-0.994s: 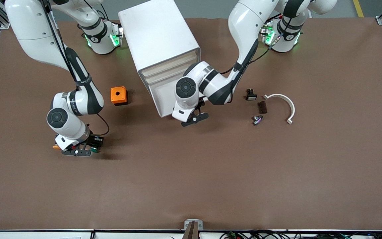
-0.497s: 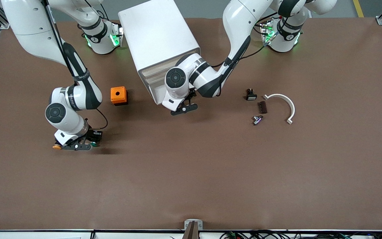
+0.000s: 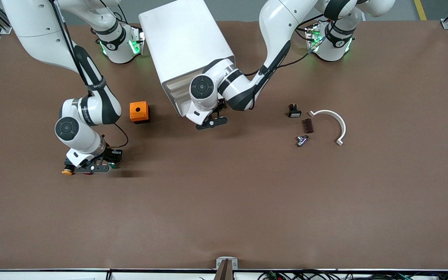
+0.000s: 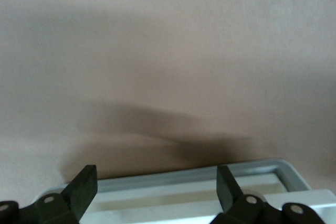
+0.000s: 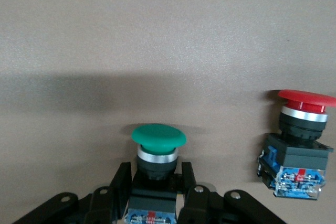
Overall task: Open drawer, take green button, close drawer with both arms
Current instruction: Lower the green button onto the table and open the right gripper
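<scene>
Now the right gripper (image 3: 91,168), low over the brown mat toward the right arm's end, stays clenched on the green-capped push button (image 5: 158,153), black-and-blue body between its fingers; a red-capped button (image 5: 300,145) stands just beside. Left gripper (image 3: 211,123), jaws spread, has pushed in against the white rounded cabinet (image 3: 187,50); its lowest drawer (image 4: 189,195) looks nearly shut. Brown table mat (image 3: 224,202), orange box (image 3: 139,112) beside the cabinet.

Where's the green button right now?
The green button is clamped in the right gripper at the right arm's end of the table, nearer the front camera than the orange box, with the red button beside it.
</scene>
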Robot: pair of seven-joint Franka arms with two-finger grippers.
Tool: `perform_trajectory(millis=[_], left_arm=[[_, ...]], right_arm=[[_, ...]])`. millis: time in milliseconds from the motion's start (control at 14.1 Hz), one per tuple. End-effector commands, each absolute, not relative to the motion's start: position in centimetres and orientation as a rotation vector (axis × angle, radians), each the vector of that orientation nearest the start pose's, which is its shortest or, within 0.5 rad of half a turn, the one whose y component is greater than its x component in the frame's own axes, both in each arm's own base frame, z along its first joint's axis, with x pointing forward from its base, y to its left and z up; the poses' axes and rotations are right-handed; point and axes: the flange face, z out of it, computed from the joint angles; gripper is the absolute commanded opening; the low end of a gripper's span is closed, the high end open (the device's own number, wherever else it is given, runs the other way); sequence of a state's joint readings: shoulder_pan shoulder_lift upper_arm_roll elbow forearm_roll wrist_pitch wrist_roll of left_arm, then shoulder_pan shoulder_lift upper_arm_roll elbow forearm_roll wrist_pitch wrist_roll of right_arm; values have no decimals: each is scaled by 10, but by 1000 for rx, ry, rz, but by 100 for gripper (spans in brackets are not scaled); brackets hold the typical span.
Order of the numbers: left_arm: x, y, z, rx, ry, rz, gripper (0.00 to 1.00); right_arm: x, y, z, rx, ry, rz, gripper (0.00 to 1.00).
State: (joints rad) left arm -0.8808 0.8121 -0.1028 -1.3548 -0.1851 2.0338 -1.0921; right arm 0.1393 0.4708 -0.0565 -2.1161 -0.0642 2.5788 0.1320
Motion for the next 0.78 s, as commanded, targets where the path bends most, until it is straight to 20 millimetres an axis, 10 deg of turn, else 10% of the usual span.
perform_trajectory(millis=[0, 284, 426, 497, 710], left_arm=[[392, -608, 231, -3110, -323, 446, 100], [380, -616, 231, -3115, -292, 470, 100], [374, -620, 229, -3113, -278, 477, 100], [373, -621, 230, -3115, -275, 479, 100], [365, -625, 227, -3111, -256, 491, 100]], right_arm=[[568, 45, 195, -3187, -18, -10, 0], [570, 46, 197, -3172, 17, -15, 0], [572, 49, 199, -3171, 12, -24, 86], [575, 49, 202, -3169, 16, -39, 100], [581, 53, 210, -3166, 4, -60, 100]])
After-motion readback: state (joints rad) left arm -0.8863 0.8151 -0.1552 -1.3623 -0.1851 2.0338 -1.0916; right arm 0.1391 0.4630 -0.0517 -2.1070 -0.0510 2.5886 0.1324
